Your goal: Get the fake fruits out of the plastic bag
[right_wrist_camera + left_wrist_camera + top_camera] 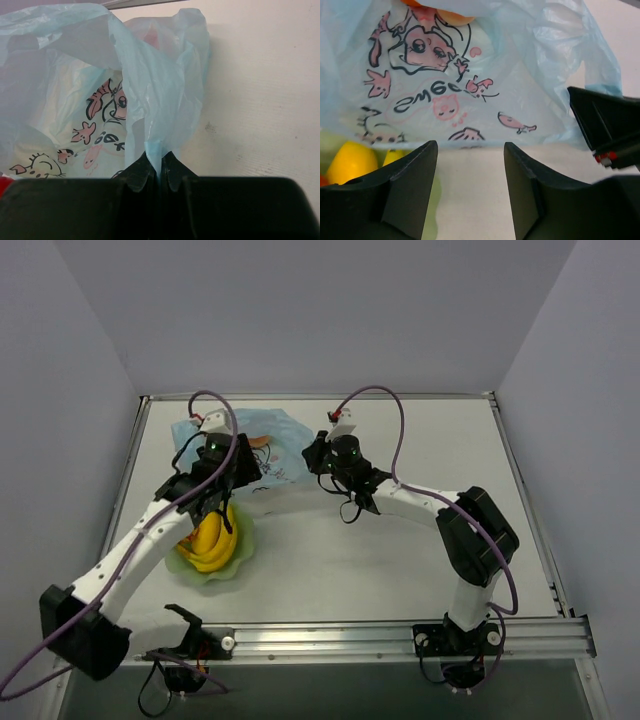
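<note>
Spanning the scene is a white table (400, 560), enclosed by plain grey walls (320, 310). At its far left lies the plastic bag (285, 430), with an orange-pink fruit (454, 18) showing at its far end. The right end effector (160, 161) is pinched tight on the bag's right edge. The left end effector (470, 150) hangs just near of the bag, jaws partly apart, gripping nothing. Under that arm, the banana bunch (212, 545) sits in a pale green bowl (232, 570).

Left hand (470, 150) agape — right hand (156, 162) clamped.
</note>
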`<move>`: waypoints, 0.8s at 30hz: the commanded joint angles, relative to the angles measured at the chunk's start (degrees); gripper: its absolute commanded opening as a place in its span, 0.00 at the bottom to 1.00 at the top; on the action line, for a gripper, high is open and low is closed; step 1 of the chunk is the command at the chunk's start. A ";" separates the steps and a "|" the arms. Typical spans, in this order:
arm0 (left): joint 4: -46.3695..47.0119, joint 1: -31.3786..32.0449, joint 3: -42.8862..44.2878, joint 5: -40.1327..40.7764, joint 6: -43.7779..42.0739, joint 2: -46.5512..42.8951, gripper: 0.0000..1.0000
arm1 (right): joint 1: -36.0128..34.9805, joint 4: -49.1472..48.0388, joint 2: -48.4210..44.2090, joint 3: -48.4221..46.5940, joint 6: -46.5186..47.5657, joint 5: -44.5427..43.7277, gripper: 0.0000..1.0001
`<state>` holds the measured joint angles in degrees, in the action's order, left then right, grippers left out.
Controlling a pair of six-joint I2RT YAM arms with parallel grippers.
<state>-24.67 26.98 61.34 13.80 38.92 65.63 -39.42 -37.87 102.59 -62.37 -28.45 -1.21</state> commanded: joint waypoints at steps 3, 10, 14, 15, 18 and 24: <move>5.85 -3.51 9.21 -3.16 -2.61 15.47 0.51 | -0.40 -0.80 -1.86 -3.72 0.32 -0.63 0.00; 6.38 -7.82 19.06 -3.78 -4.55 34.10 0.50 | -0.22 -1.33 -1.51 -4.95 -0.91 0.51 0.00; 9.10 -9.49 23.03 -5.80 -6.48 39.40 0.77 | -0.13 -1.68 -0.98 -5.48 -1.17 0.60 0.00; 9.72 -9.84 23.73 -6.24 -6.92 40.19 0.79 | -0.13 -1.86 -0.64 -5.48 -1.43 0.60 0.00; 11.65 -10.63 27.16 -7.29 -7.36 44.83 0.87 | -0.22 -2.30 0.16 -5.66 -1.70 0.60 0.00; 19.89 -11.69 29.10 -7.83 -8.50 49.68 0.96 | -0.22 -2.91 1.47 -6.36 -2.23 3.32 0.00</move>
<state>-11.60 15.77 88.25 6.66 32.25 114.80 -39.46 -38.00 103.04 -66.08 -30.17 0.47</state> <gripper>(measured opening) 0.952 0.002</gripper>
